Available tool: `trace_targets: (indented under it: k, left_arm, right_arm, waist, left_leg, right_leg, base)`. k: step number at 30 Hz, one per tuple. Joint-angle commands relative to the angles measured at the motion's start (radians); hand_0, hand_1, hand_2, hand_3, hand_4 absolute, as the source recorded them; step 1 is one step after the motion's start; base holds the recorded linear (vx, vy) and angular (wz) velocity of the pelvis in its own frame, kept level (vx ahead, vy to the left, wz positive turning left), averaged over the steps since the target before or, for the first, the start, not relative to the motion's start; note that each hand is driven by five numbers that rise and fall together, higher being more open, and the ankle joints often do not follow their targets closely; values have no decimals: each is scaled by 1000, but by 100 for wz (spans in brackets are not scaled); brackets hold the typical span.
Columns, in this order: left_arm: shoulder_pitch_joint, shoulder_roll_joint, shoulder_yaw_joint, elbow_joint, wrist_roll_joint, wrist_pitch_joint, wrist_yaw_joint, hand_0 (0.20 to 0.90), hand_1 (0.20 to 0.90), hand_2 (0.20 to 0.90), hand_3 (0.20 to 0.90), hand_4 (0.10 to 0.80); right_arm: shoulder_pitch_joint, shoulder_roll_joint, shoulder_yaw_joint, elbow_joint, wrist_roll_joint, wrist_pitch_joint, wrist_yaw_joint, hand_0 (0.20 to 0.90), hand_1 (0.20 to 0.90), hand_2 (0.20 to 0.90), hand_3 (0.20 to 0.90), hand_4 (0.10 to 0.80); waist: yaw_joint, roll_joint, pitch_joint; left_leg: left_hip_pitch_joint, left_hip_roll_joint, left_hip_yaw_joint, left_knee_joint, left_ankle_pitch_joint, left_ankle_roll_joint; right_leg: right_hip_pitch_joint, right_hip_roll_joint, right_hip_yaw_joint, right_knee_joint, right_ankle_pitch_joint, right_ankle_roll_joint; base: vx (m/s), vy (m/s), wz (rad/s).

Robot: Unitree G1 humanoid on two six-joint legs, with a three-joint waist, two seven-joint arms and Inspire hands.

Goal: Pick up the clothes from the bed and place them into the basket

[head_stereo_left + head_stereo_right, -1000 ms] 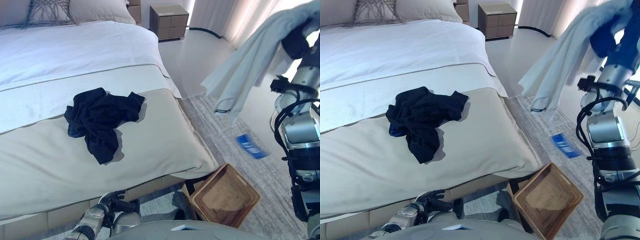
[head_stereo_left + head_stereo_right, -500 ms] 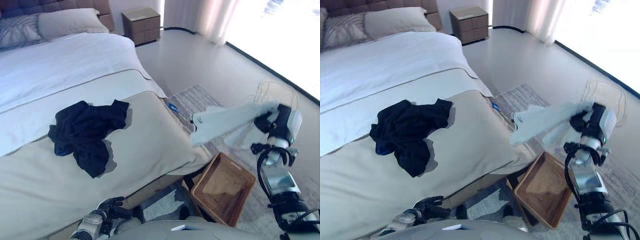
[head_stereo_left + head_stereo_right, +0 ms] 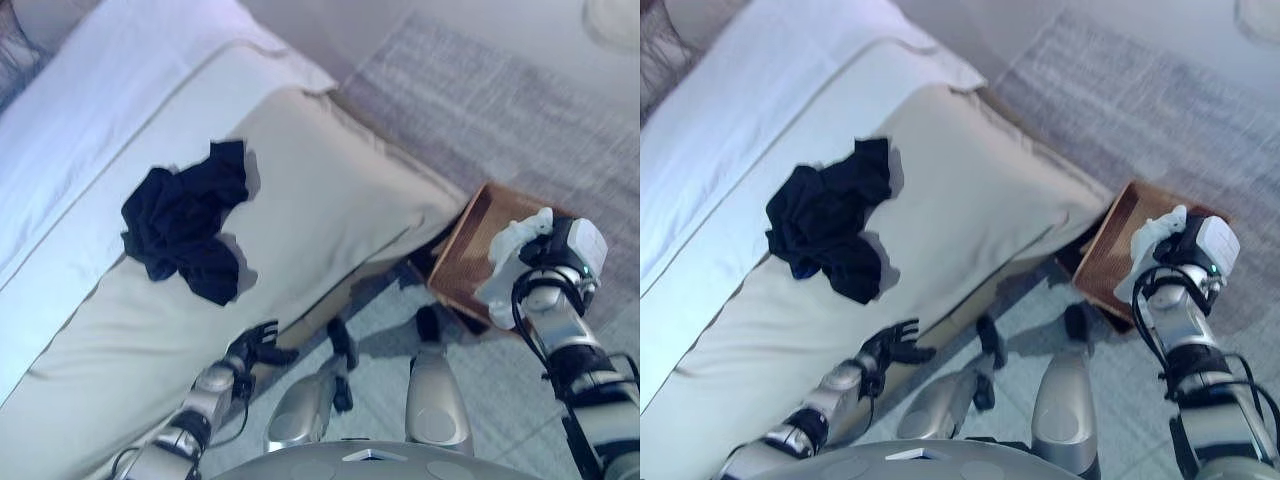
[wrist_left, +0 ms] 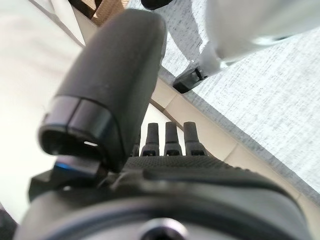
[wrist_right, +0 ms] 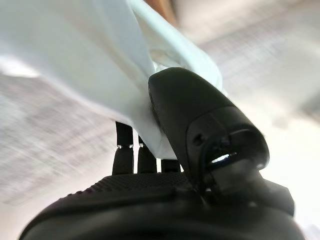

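Nearest, low by the bed's front edge, the robot's left hand [image 3: 256,348] hangs with its fingers loosely spread and holding nothing (its wrist view shows the fingers [image 4: 166,136] straight, pointing along the beige base of the bed). Out to the right, the right hand [image 3: 1185,252] is clenched on a pale white garment of soft cloth [image 3: 508,256]; in its own wrist view the thumb presses the fabric [image 5: 90,60] against the fingers. The bunched cloth hangs over the rim of the brown woven wicker basket [image 3: 462,250], which sits on the grey patterned rug [image 3: 520,110] just beside the bed's corner. Farther back, a crumpled dark navy garment [image 3: 183,220] lies on the beige bed cover [image 3: 330,190], well apart from both hands. Beyond it runs the white bedsheet [image 3: 130,90].
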Motion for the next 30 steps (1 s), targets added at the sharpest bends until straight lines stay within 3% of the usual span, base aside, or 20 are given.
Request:
trace_targets:
  k: [1,4,8,12,15,16,18,21,24,25,30]
  left_arm:
    - [5,60,-34,-5,-43,-42,-10,900,900,900,900,800]
    - [12,58,-42,-9,-51,-44,-24,900,900,900,900,800]
    - [21,67,-34,-12,-50,-33,-41,900,900,900,900,800]
    - [14,110,-17,-16,-43,7,-44,900,900,900,900,800]
    - [17,136,-4,-21,-31,30,-39,900,900,900,900,800]
    - [26,145,4,-25,-31,39,-32,900,900,900,900,800]
    - [52,152,24,-32,-39,50,-20,900,900,900,900,800]
    - [90,136,54,-23,-49,51,-7,900,900,900,900,800]
    - [119,97,90,0,-52,38,-1,900,900,900,900,800]
    - [119,87,100,11,-43,38,-4,900,900,900,900,800]
    - [126,82,92,43,-40,44,-12,900,900,900,900,800]
  right_arm:
    - [-112,-70,45,53,43,10,-39,900,900,900,900,800]
    - [-130,-79,29,116,58,42,-34,900,900,900,900,800]
    - [-92,-84,23,174,80,200,63,900,900,900,900,800]
    - [-21,-86,20,207,57,255,193,900,900,900,900,800]
    - [10,-96,13,151,32,218,153,900,900,900,900,800]
    - [25,-104,8,79,9,195,113,900,900,900,900,800]
    - [57,-121,-6,-126,-49,232,57,900,900,900,900,800]
    - [85,-122,-49,-406,-222,166,-7,900,900,900,900,800]
    - [69,-96,-32,-653,-422,19,48,900,900,900,900,800]
    - [49,-101,-4,-681,-463,-49,73,900,900,900,900,800]
    - [-86,-119,137,-638,-406,-148,230,900,900,900,900,800]
  waist:
    - [14,-28,-5]
    - [14,-14,5]
    - [9,-33,2]
    - [21,-101,-6]
    - [31,-149,-12]
    - [35,-173,-15]
    - [36,-204,-23]
    - [38,-231,-40]
    - [52,-244,-65]
    - [62,-250,-73]
    - [149,-277,-96]
  left_leg:
    - [-40,-55,-77,117,-118,3]
    - [-43,-54,-74,95,-104,-2]
    - [-30,-46,-64,78,-105,-5]
    - [-25,-37,-69,100,-122,5]
    - [-20,-32,-74,113,-135,12]
    - [-14,-29,-76,117,-141,14]
    - [2,-29,-79,110,-148,18]
    - [32,-37,-87,87,-154,25]
    - [57,-52,-101,58,-153,31]
    - [62,-57,-108,54,-155,34]
    - [36,-82,-161,97,-166,51]
  right_leg:
    - [14,7,-109,59,-98,-73]
    - [-1,16,-107,58,-99,-79]
    - [10,25,-105,35,-89,-81]
    - [39,33,-119,3,-63,-77]
    - [69,38,-129,-24,-43,-68]
    - [87,42,-131,-39,-34,-64]
    - [114,49,-127,-65,-20,-53]
    - [151,50,-115,-103,-3,-33]
    - [182,44,-111,-132,3,-16]
    - [190,39,-117,-136,3,-11]
    - [211,9,-169,-126,-4,-8]
  base:
    - [-34,-14,3]
    - [-8,24,2]
    - [9,6,1]
    - [24,-94,14]
    - [28,-94,18]
    - [48,-32,17]
    - [76,38,7]
    - [104,149,5]
    - [95,288,3]
    - [99,299,11]
    - [53,171,38]
